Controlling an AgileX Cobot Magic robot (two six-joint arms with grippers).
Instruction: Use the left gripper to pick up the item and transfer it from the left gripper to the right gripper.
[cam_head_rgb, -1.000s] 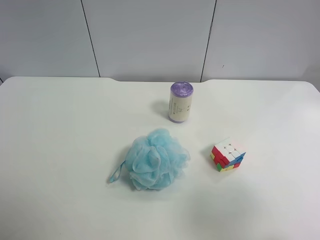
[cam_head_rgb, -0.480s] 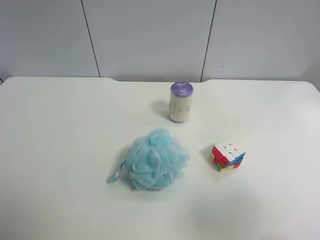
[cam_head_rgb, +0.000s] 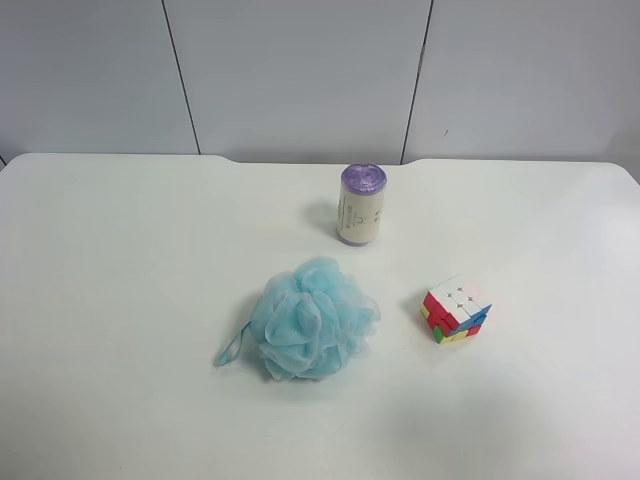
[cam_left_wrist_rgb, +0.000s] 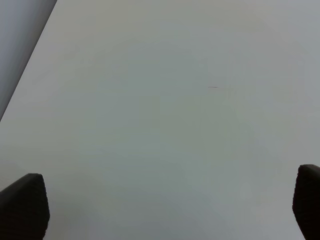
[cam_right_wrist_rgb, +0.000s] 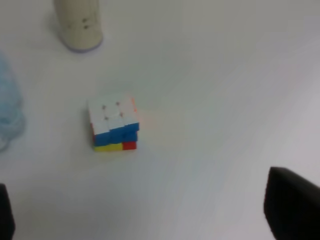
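A white table (cam_head_rgb: 120, 260) carries three things, well apart from one another. At the far middle stands an upright cylindrical roll (cam_head_rgb: 361, 205) with a purple top and a cream printed wrapper. Nearer and to its left lies a fluffy light-blue bath pouf (cam_head_rgb: 311, 319) of gathered mesh, a thin loop of cord trailing from its left side. To the right of the pouf, with bare table between them, sits the puzzle cube (cam_head_rgb: 456, 309): hard, glossy, its top face white with small marks, its sides showing red, blue, yellow and green squares, the layers slightly twisted out of line. Nothing leans on or covers the cube; no arm shows in the high view.

In the right wrist view the cube (cam_right_wrist_rgb: 114, 122) rests flat on the table, the roll's base (cam_right_wrist_rgb: 79, 25) beyond it and a pale blue edge of the pouf (cam_right_wrist_rgb: 9, 107) off to one side. The right gripper (cam_right_wrist_rgb: 150, 212) hangs above the table with its black fingers (cam_right_wrist_rgb: 292, 205) spread wide at the edges of the picture, holding nothing and short of the cube.

The left gripper (cam_left_wrist_rgb: 162, 207) is likewise spread wide, its dark fingertips (cam_left_wrist_rgb: 22, 202) at the corners, over plain tabletop near the table's edge, touching nothing.
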